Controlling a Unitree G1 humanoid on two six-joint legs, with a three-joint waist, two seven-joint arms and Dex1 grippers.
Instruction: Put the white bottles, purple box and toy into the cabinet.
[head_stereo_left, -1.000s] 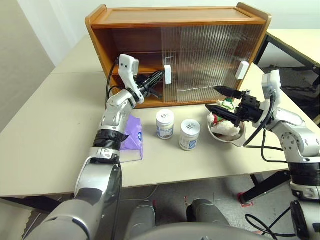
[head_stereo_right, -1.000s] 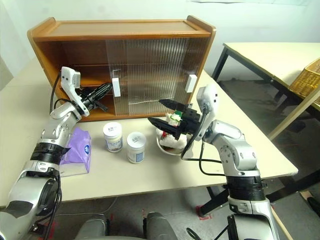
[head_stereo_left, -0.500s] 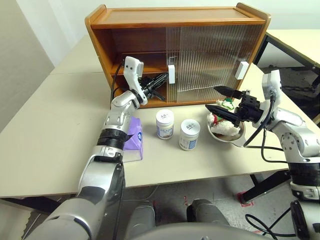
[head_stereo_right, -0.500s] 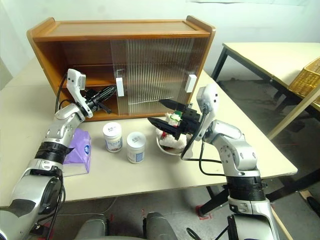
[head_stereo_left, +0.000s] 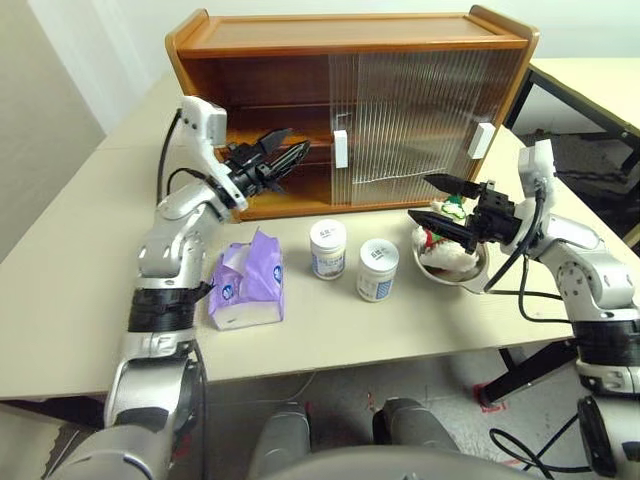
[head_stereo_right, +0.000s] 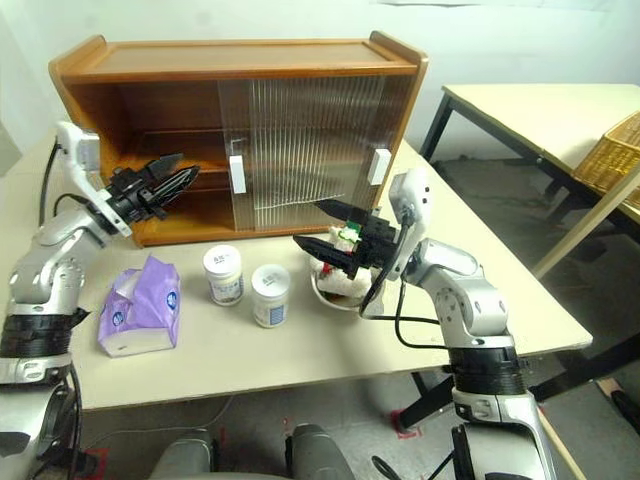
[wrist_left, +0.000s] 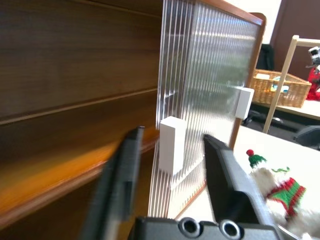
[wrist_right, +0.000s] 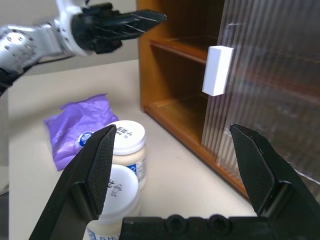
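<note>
My left gripper (head_stereo_left: 281, 155) parted and empty before the cabinet (head_stereo_left: 350, 40), right gripper (head_stereo_left: 436, 198) spread wide over the toy (head_stereo_left: 447, 243), purple box (head_stereo_left: 245, 290) beside two white bottles (head_stereo_left: 327, 248).

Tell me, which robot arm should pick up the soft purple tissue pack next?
Probably the left. The soft purple tissue pack lies on the robot's left side, nearer the open left gripper. The open right gripper hovers by the steel bowl, far across.

Jars (head_stereo_left: 329, 248), purple pack (head_stereo_left: 246, 289) before half-open cabinet (head_stereo_left: 350, 100).
</note>
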